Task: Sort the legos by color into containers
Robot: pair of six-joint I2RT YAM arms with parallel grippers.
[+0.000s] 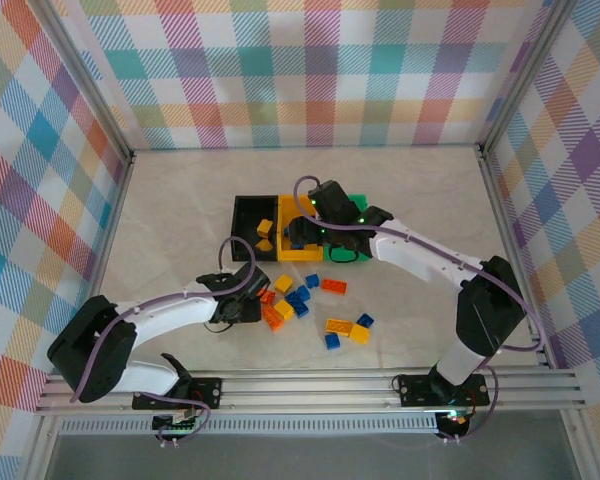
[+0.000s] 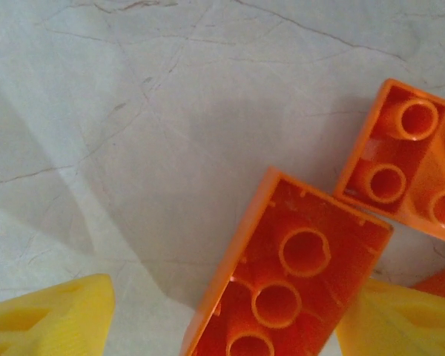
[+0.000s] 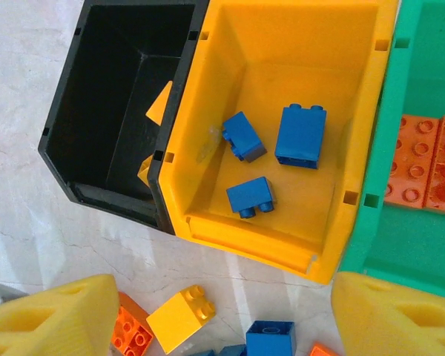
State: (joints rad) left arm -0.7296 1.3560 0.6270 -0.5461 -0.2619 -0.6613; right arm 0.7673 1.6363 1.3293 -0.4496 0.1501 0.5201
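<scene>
Jaws open on both arms; my left pair straddles an upturned orange plastic brick [image 2: 289, 274]: centre it, then squeeze.

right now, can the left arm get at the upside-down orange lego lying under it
Probably yes: the left pincer hangs open over that orange lego, a finger on each side. The other orange lego lies past its far end, not between the fingers.

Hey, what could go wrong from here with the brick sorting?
The orange brick lies skewed between the left gripper's fingers, hollow side up, so a squeeze may twist it or nudge its orange neighbour. The right gripper hangs by the yellow bin, beside the green bin holding orange bricks; the arms might collide.
</scene>
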